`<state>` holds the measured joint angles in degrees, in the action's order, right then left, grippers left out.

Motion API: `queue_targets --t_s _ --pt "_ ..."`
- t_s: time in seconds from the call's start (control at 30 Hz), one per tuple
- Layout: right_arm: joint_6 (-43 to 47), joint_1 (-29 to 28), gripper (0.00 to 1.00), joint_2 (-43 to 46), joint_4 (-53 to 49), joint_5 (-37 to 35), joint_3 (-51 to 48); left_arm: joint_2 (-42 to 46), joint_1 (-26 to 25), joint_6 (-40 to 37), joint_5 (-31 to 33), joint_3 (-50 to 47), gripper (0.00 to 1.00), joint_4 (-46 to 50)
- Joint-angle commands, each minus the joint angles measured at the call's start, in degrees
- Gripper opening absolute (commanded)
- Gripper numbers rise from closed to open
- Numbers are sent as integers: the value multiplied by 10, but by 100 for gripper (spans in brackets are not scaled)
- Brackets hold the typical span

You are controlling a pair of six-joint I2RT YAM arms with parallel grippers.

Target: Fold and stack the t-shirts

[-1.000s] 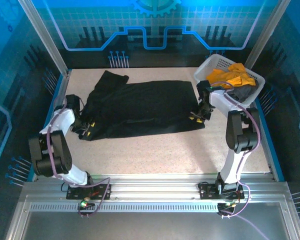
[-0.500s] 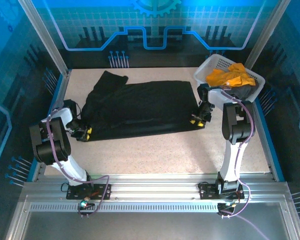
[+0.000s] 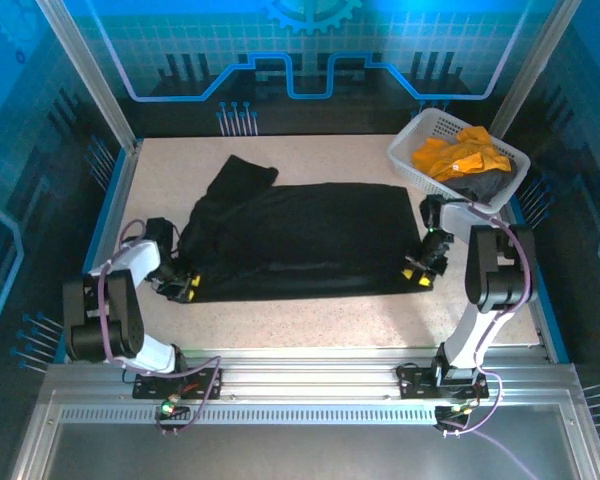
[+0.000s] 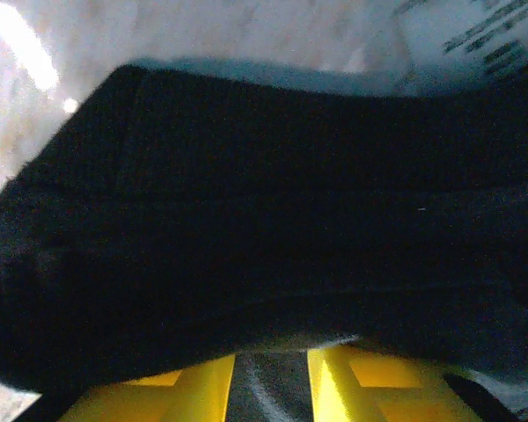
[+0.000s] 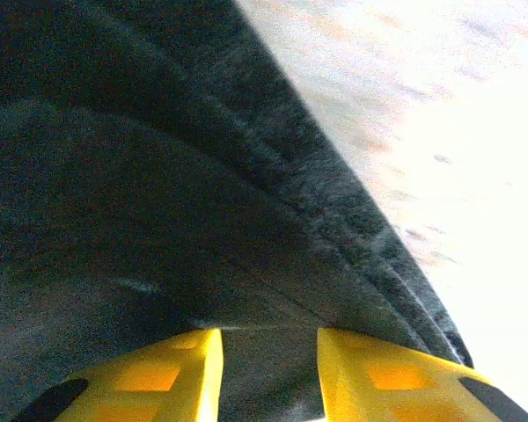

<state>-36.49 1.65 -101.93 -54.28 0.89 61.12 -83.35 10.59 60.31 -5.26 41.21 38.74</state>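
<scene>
— Black t-shirt (image 3: 300, 235) first: where does it lie?

— Spread flat across the middle of the speckled table (image 3: 310, 320), long side running left to right. One sleeve (image 3: 242, 175) juts out toward the far left corner. The near hem runs almost straight between my two pincers.

— And what are the pincers doing?

— My left pincer (image 3: 183, 287) is down at the shirt's near left corner, and my right pincer (image 3: 417, 273) is at the near right corner. Both sit low, at the level of the table.

— Are they spread or pinching?

— Partly spread. From my left wrist, the dark cloth drapes over the tips of my yellow fingers (image 4: 189, 396) and a fold runs down into the narrow gap between them. From my right wrist, the stitched edge of the shirt comes down slantwise to the outer side of the right-hand yellow finger, with pale tabletop showing to the right of it. Each pincer is partly open over that black fabric.

— What about the other shirts?

— They are in the white lattice basket (image 3: 408, 158) at the far right corner, beyond my right arm. The orange-yellow t-shirt (image 3: 460, 155) is crumpled on top. The dark grey t-shirt (image 3: 483, 186) bunches beside it toward the near rim. Both are well apart from the black one.
</scene>
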Motion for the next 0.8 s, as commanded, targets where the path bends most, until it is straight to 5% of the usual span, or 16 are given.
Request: queue_targets --t_s 0.0,0.17,0.3,0.5,0.77 --pt "-15 6 36 51 7 -7 -25 39 -10 29 45 -17 33 48" --pt "35 -88 54 128 23 -34 35 94 -70 -4 127 91 45 105" --pt "61 -128 64 182 118 86 38 123 -127 92 55 75 52 72" --pt "80 -168 64 164 160 214 65 111 -238 266 -18 -4 59 -62" --pt "64 -177 63 169 172 228 45 27 -291 318 -7 11 57 -105"
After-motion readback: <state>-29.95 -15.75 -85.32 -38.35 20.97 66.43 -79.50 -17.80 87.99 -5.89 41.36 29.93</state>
